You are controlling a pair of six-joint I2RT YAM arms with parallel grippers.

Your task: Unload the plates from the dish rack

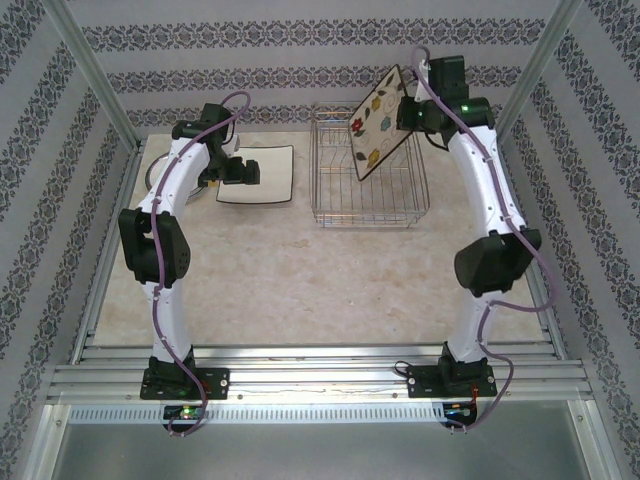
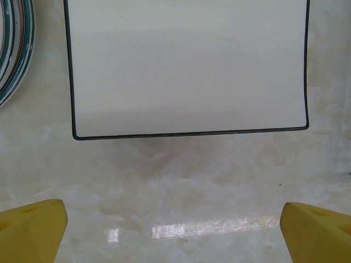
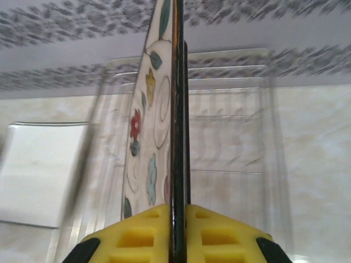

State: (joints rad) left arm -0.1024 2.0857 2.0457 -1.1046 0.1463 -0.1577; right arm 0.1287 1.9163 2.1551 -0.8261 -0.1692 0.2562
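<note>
My right gripper [image 1: 410, 112] is shut on the edge of a square cream plate with flower prints [image 1: 377, 122], holding it tilted in the air above the silver wire dish rack [image 1: 366, 205]. In the right wrist view the flowered plate [image 3: 147, 148] stands edge-on between my yellow fingers [image 3: 137, 235], with the blurred rack [image 3: 230, 142] below. Another square cream plate [image 1: 262, 175] lies flat on the table at the left. My left gripper [image 1: 248, 172] hovers over it, open; its yellow fingertips [image 2: 33, 230] frame bare table just short of that plate [image 2: 186, 66].
A round plate with a green striped rim [image 2: 13, 49] lies left of the flat square plate, partly under the left arm [image 1: 160, 170]. Patterned walls and metal posts [image 1: 95, 70] enclose the marble table [image 1: 300, 280].
</note>
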